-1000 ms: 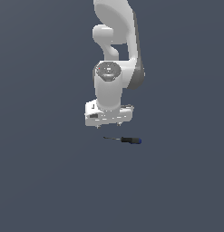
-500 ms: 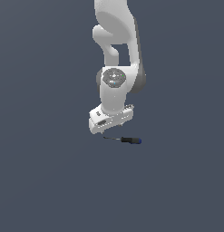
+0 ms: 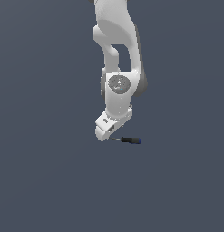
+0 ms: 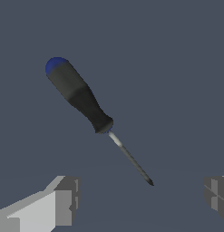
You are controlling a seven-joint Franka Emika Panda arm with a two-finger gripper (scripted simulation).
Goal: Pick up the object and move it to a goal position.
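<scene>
The gripper is spread wide and holds nothing. The screwdriver lies flat, its long axis oblique to the finger gap, tip nearest.

White glossy arm, rounded links, grey shading at the joints. Grey disc cap on wrist joint. Gripper has blocky pale-grey fingers.

Compared with a second ago, the white robot arm sits lower and its wrist is turned, so the white two-fingered gripper now tilts down beside the thin shaft of the small black-handled, blue-tipped screwdriver. Its fingers stand spread either side of the shaft tip.
</scene>
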